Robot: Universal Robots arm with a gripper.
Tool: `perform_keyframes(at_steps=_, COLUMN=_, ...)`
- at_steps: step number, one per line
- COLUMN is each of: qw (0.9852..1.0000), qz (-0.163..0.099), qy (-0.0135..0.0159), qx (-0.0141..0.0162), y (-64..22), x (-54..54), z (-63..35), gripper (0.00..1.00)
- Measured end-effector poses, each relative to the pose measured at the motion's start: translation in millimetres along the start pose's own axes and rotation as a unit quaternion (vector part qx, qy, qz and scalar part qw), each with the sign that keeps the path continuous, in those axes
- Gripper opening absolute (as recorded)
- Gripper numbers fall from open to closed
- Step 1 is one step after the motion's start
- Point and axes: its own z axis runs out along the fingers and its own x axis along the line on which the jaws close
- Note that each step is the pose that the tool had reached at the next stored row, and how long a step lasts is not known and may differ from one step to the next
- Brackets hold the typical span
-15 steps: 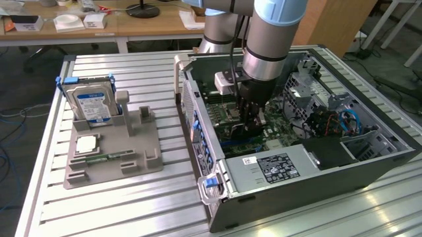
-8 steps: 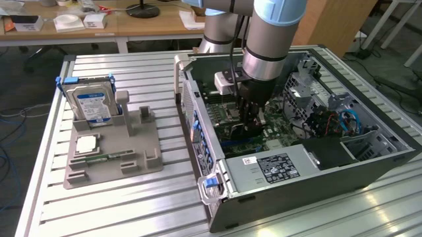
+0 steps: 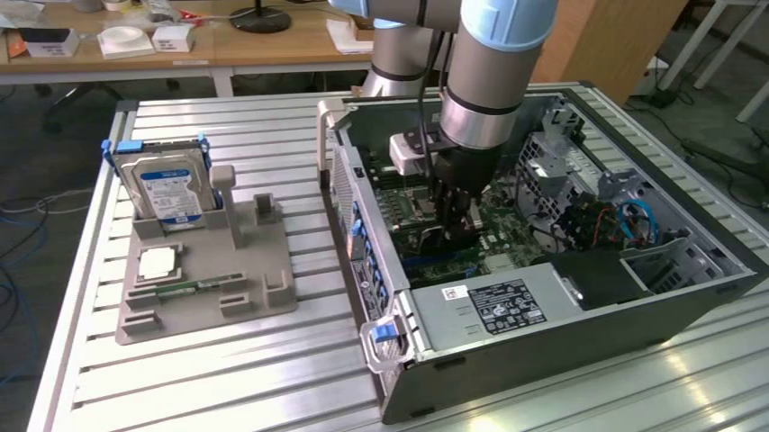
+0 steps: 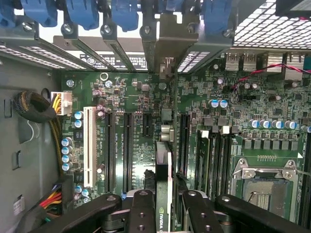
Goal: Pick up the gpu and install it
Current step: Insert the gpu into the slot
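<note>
The jaws are pinching the gpu [image 4: 162,174], which stands on edge between them with a green-and-white label strip along its upper rim. The wrist view does not show whether its lower edge is seated.

Right under the jaws lies the green motherboard [image 4: 146,97]. A long black slot [image 4: 127,150] runs just beside the card on one side of the jaws, and another sits on the other side. Farther out on the first side is a white slot [image 4: 89,145], with a sleeved cable bundle [image 4: 34,107] beyond it. On the opposite side come the memory slots [image 4: 214,160] and then the open processor socket [image 4: 265,187]. Ahead of the jaws, at the case's back wall, a row of metal slot covers [image 4: 73,44] sits under blue latches [image 4: 82,12].

In the exterior view the arm [image 3: 493,90] reaches straight down into the open computer case [image 3: 577,351], which lies on the slatted metal desk [image 3: 240,378]. Well apart from the jaws, toward the exterior view's left, a grey holder [image 3: 258,270] carries an upright blue-labelled hard drive [image 3: 168,189] and a narrow green memory stick [image 3: 186,291]. Farthest from the jaws stands a wooden table [image 3: 265,49].
</note>
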Motion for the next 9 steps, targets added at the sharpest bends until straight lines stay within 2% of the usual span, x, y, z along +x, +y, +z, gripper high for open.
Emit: perform_keyframes(at_steps=9, qw=1.0, qz=0.0, qy=-0.0003, qx=0.0003, y=0.2, x=-0.1, z=-2.0, gripper=0.26)
